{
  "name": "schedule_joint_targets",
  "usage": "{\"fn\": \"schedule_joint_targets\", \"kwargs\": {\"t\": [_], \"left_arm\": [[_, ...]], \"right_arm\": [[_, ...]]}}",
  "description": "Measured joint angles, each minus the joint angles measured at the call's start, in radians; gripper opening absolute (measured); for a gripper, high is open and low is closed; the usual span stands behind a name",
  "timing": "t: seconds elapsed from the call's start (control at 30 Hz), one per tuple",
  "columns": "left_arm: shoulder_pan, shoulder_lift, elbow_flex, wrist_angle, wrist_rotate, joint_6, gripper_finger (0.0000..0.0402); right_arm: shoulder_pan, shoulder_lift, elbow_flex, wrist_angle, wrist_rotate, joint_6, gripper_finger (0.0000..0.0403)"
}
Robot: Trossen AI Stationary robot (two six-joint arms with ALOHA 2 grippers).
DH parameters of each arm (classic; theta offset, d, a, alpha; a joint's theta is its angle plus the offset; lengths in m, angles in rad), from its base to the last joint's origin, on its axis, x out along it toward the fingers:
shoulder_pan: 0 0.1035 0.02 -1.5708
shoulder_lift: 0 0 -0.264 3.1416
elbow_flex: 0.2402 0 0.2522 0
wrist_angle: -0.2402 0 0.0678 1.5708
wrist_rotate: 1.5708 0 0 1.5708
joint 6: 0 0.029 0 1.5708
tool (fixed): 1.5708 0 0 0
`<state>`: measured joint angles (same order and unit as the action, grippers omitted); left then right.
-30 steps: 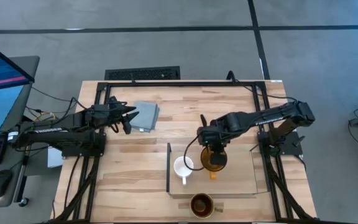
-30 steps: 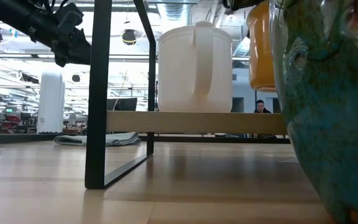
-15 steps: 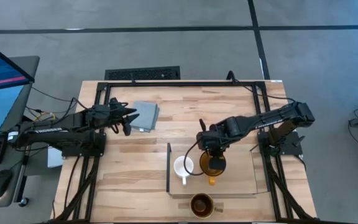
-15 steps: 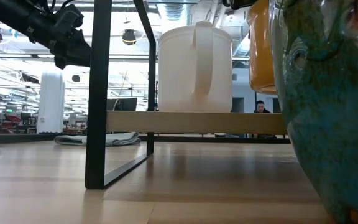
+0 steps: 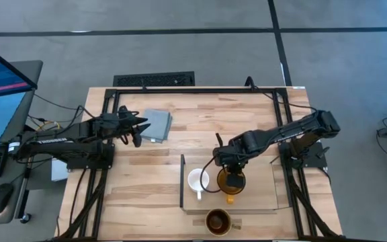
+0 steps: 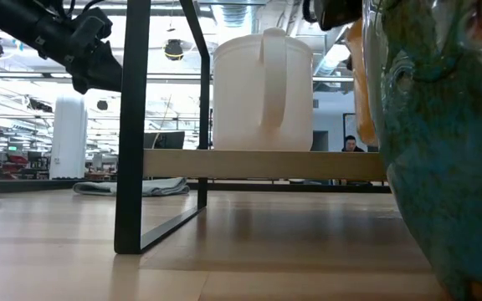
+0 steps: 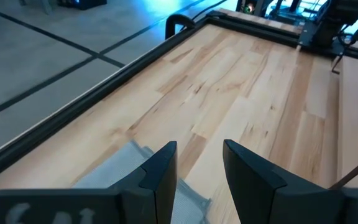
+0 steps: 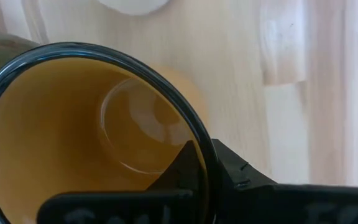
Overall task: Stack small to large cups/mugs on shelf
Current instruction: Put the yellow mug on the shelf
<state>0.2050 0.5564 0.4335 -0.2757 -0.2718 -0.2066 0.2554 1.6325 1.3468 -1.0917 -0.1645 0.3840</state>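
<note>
On the tabletop (image 5: 200,121) the light-wood shelf (image 5: 257,195) carries the white mug (image 5: 197,179), and just beside it the right claw (image 5: 232,179) pinches the rim of the yellow-amber mug (image 5: 230,183), while the left claw (image 5: 142,126), spread, hovers near the grey-blue cloth (image 5: 158,125).

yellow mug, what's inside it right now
One finger of the right gripper reaches inside the yellow mug, clamped on its rim. Beyond that, only its bare amber bottom shows. The finger hides part of the inner wall.

The left tool (image 7: 199,167) hangs open above the grey-blue cloth (image 7: 114,171) on the wooden table (image 7: 247,87).
</note>
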Motion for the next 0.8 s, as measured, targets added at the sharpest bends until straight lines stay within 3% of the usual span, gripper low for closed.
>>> {"fn": "schedule_joint_targets", "kwargs": {"t": [0.8], "left_arm": [[-0.001,0.000,0.000,-0.008,0.001,-0.026,0.0121]], "right_arm": [[-0.007,-0.005,-0.073,0.097,-0.067,0.000,0.0029]]}}
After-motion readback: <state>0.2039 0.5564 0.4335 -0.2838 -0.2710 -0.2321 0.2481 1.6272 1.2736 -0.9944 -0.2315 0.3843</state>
